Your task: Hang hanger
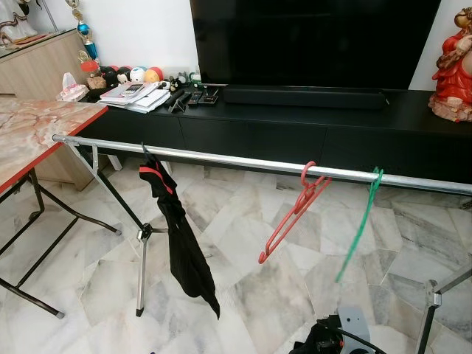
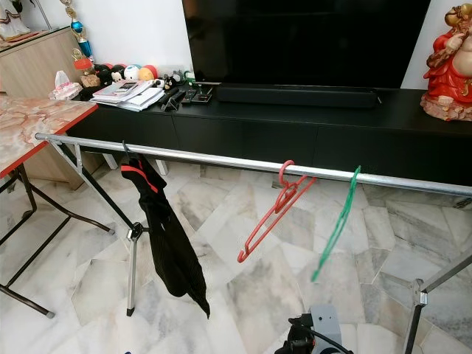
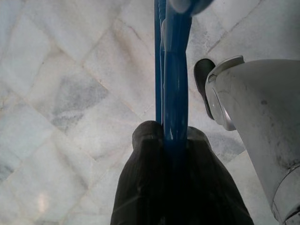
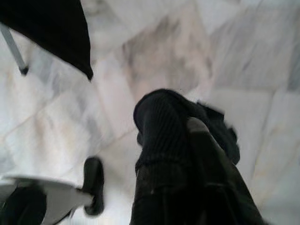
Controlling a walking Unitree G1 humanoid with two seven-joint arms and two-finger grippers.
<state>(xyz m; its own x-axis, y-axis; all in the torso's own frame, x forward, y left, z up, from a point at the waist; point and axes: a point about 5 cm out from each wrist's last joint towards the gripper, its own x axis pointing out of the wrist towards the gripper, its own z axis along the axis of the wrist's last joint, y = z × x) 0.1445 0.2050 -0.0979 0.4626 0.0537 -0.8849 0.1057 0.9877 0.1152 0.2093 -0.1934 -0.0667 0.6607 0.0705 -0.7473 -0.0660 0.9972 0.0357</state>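
The left gripper (image 3: 176, 140) is down low over the floor, and its two black fingers (image 3: 145, 187) are squeezed tight on a blue hanger (image 3: 174, 70). The hanger sticks out straight past the fingertips. A silver robot part (image 3: 258, 136) sits right beside it.

The right gripper (image 4: 187, 136) hangs low over the floor too. That picture is blurry, so I cannot tell if its fingers are wide or closed.

In front of the robot runs a long silver rail (image 1: 236, 159), going from side to side. A black garment (image 1: 181, 243) hangs on it near the left end. Farther right a red hanger (image 1: 291, 217) hangs tilted, and just beside it is a green hanger (image 1: 361, 225). The two are close but not touching. The rail stands on crossed metal legs (image 1: 141, 243).

The floor (image 1: 236, 273) is pale marble tiles.

On the left stands a folding table (image 1: 29, 133) with a pink stone top. Behind the rail is a long black cabinet (image 1: 295, 125) with a big dark TV (image 1: 310, 40) on it. Papers (image 1: 136, 94) and small toys (image 1: 136, 74) lie at the left end of the cabinet. A red statue (image 1: 453, 66) sits at the right end.
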